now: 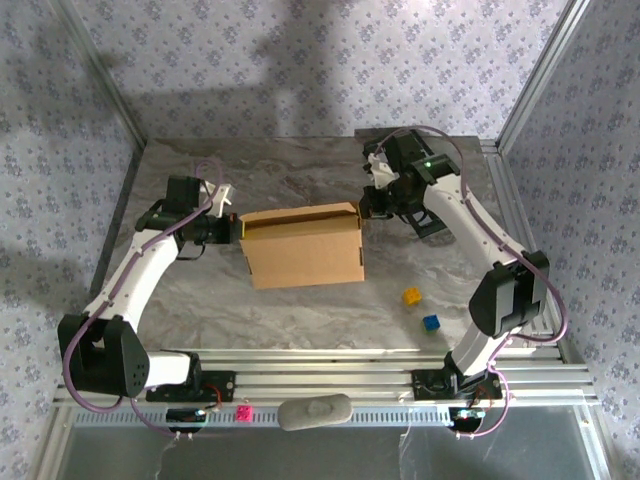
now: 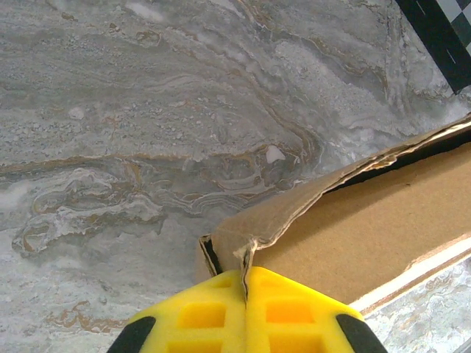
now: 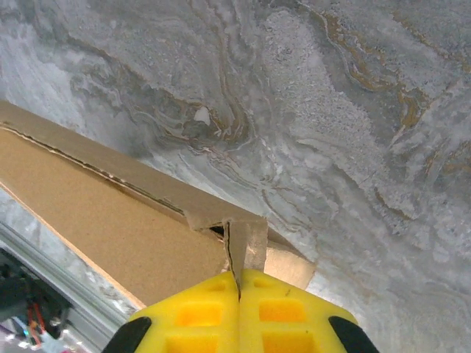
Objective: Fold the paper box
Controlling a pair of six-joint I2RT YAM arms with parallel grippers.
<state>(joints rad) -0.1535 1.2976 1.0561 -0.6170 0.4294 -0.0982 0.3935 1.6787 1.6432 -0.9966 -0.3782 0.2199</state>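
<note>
You have one paper box [image 1: 302, 245] on one marble-patterned table [image 1: 300, 320]; count the rest from the box. Two grippers: the left gripper [image 1: 238, 228] at its left end, the right gripper [image 1: 362, 204] at its far right corner. Three small cubes: one yellow cube [image 1: 411, 296] and one blue cube [image 1: 431, 323] off its near right corner, one pink cube [image 1: 243, 412] well to the near side of it. One grey oval pad [image 1: 315, 411] also lies to the near side of the box. One checkered board [image 2: 441, 33] shows a corner beyond the box.
</note>
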